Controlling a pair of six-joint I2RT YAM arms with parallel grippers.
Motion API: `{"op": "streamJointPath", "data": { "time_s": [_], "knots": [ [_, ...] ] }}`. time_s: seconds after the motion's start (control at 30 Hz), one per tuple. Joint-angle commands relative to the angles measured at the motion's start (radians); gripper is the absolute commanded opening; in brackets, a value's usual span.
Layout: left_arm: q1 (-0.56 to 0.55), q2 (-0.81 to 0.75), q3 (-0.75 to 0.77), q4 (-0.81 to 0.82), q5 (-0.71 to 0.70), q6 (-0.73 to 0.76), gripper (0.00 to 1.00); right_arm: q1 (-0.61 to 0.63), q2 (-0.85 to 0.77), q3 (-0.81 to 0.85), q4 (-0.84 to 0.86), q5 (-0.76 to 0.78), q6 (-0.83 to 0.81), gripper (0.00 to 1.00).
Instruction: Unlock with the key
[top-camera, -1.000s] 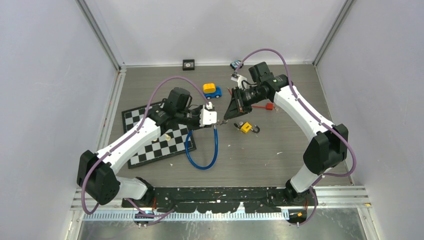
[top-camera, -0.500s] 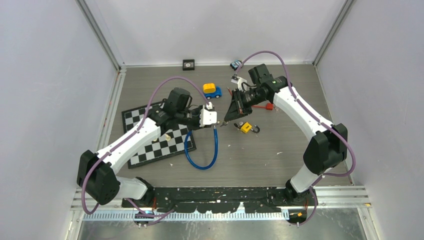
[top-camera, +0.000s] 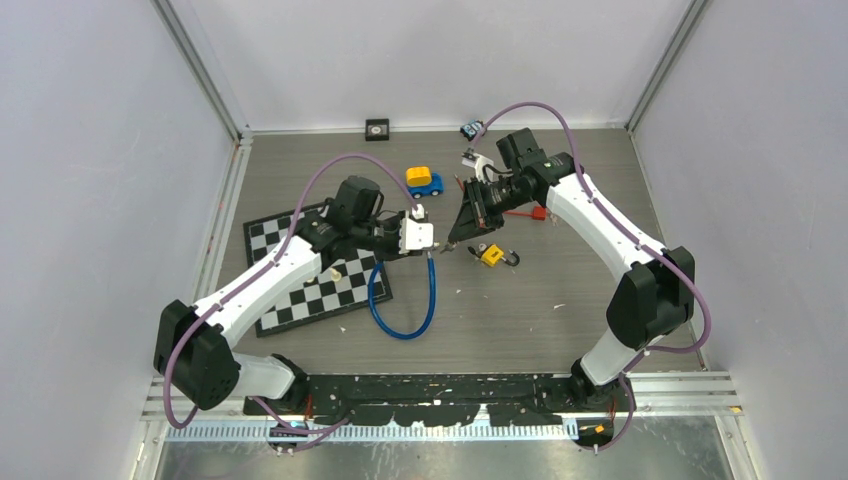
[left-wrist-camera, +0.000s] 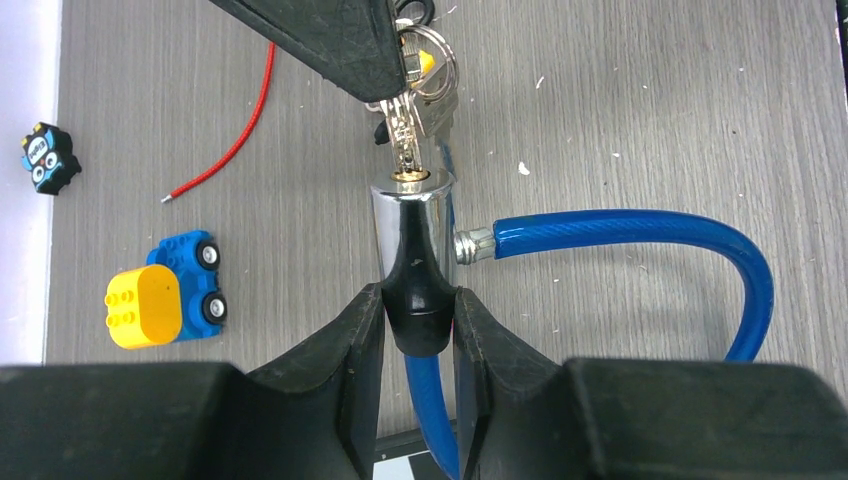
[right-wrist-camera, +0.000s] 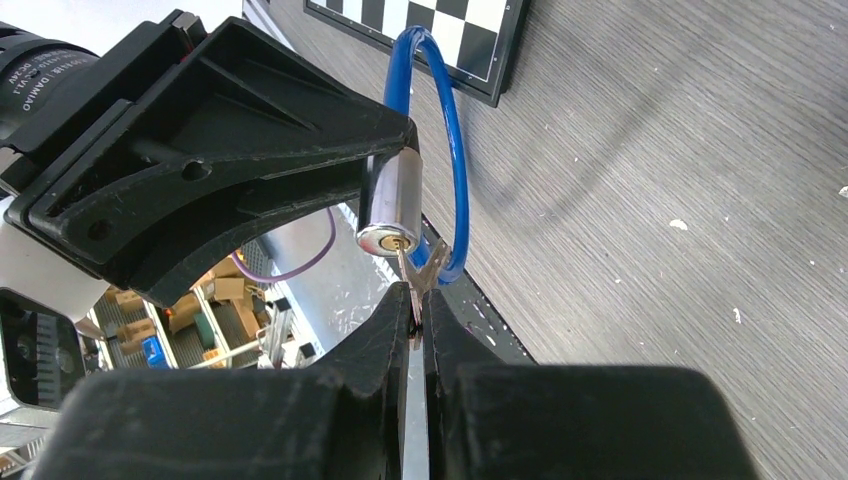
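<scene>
Overhead, a glossy blue cable (top-camera: 404, 310) is seen looped mid-table (top-camera: 580, 290), on grey wood-grain. From the left wrist, the smooth chrome cylinder (left-wrist-camera: 410, 215) is clamped by the left gripper (left-wrist-camera: 420, 320). From the right wrist, a flat metal key (right-wrist-camera: 426, 268), pinched by the right gripper (right-wrist-camera: 415, 312), is held tip-first at the keyhole.

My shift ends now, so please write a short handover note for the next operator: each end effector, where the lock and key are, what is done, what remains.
Left end effector: shut on the lock cylinder, gripping its black end cap.
Right end effector: shut on the key; other keys hang beside it.
Things: cylinder held between the two arms; the blue cable is plugged into the cylinder's side.
Done: both things grasped, key tip at the keyhole, apparently partly in.
Left to do: push the key fully in, turn it, pull the cable end out.
</scene>
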Motion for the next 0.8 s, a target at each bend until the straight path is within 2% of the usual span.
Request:
{"op": "streamJointPath", "data": {
  "time_s": [0.0,0.4,0.77],
  "knots": [
    [-0.003,-0.021,-0.004,0.070,0.068,-0.013,0.00,0.007,-0.017,0.007,0.031,-0.017,0.008,0.00],
    [-0.002,-0.022,-0.028,0.076,0.139,-0.029,0.00,0.008,-0.026,-0.001,0.027,0.004,-0.016,0.00],
    [-0.001,-0.022,-0.053,0.184,0.071,-0.132,0.00,0.012,-0.026,-0.026,0.025,0.013,-0.028,0.00]
  ]
}}
